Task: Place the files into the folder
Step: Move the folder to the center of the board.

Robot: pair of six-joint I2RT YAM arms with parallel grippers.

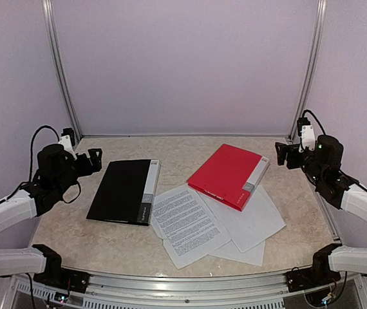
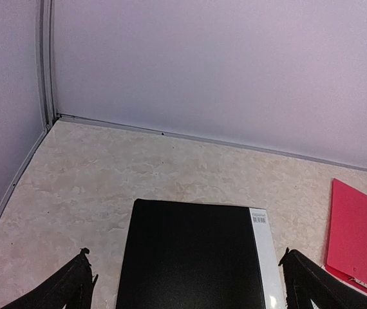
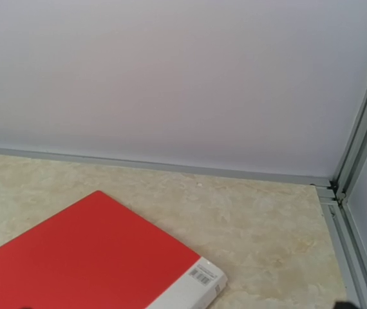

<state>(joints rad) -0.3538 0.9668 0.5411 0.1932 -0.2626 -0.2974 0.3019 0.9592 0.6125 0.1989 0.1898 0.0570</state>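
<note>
Red folder [image 1: 225, 172] hides the files' [image 1: 187, 225] far edges; it and black folder [image 1: 122, 190] lie closed. Left gripper [image 1: 96, 159], right gripper [image 1: 281, 154] gape empty.

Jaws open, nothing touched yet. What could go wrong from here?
The loose white paper sheets lie flat and overlapped; a pinch might take only one or crumple it.
The closed red plastic folder rests on a blank sheet's edge, so pulling could drag it.
The closed black folder is there too: target ambiguous.
</note>
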